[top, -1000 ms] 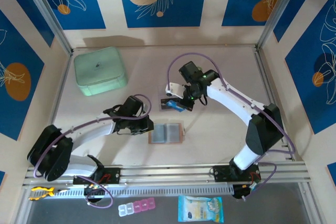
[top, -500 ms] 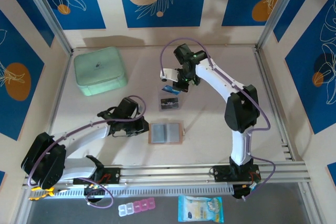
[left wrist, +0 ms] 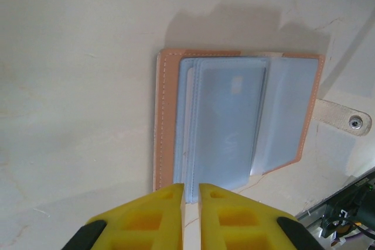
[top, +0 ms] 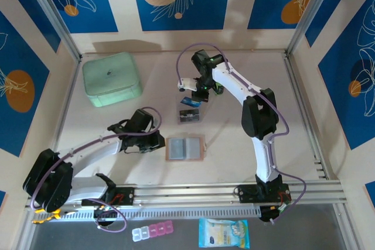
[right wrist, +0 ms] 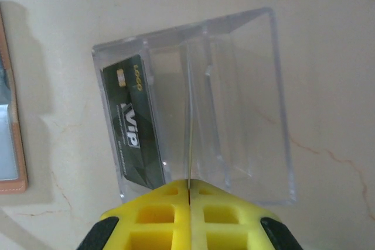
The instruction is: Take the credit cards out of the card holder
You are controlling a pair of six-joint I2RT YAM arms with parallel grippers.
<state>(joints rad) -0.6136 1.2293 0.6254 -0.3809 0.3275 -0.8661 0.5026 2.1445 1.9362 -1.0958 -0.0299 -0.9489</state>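
Right gripper (right wrist: 188, 187): we see the yellow pads pressed flat together, clamping a blue credit card (top: 187, 99). In the top view it hangs just at 12 o'clock of the clear box (right wrist: 234, 103). On the right wrist cam a thin edge-on line runs out from between the pads, in line with the box's middle divider. We can't separate card from divider there. A dark VIP card (right wrist: 132, 127) already stands in the box's left compartment.

Card holder (left wrist: 234, 121) lies open and flat on the table (top: 222, 144), at 6 o'clock of the box and apart from it. Its grey-blue pockets face up and its snap tab (left wrist: 345, 119) sticks out sideways.

Left gripper (left wrist: 190, 194): narrow, with only a thin slit between the jaws, and its tips sit at the holder's near edge, at 9 o'clock of the holder in the top view. We can't tell whether it pinches the edge or just sits there.

Mint-green case (top: 111, 78) sits well apart, at 10 o'clock of the holder.
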